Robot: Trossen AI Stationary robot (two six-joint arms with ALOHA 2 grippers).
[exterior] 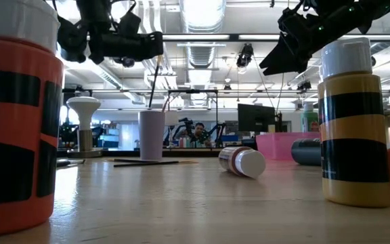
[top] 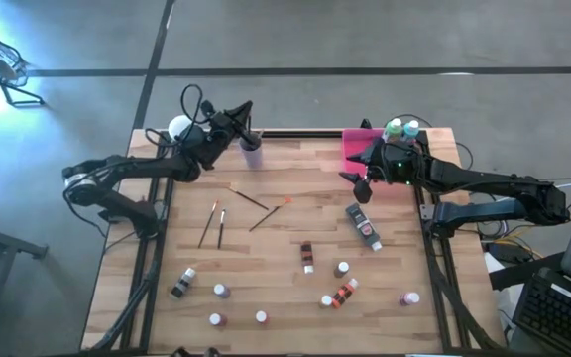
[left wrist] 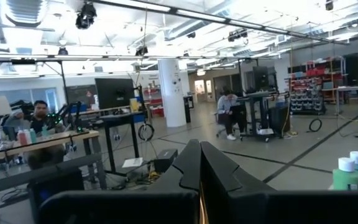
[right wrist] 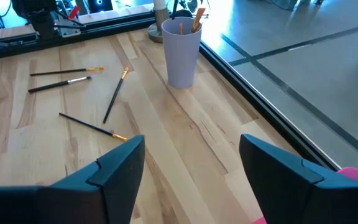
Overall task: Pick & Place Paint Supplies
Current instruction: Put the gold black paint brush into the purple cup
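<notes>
Right hand (top: 357,184), fingers apart and empty, hovers by the pink tray (top: 358,147); nearest dark tube (top: 363,226) lies just nearer, lengthwise near-to-far.

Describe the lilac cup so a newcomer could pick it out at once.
Start at the wooden table and go to its far edge, on the left arm's side. The lilac cup stands upright there, the only cup, with brush handles sticking out of it.
</notes>
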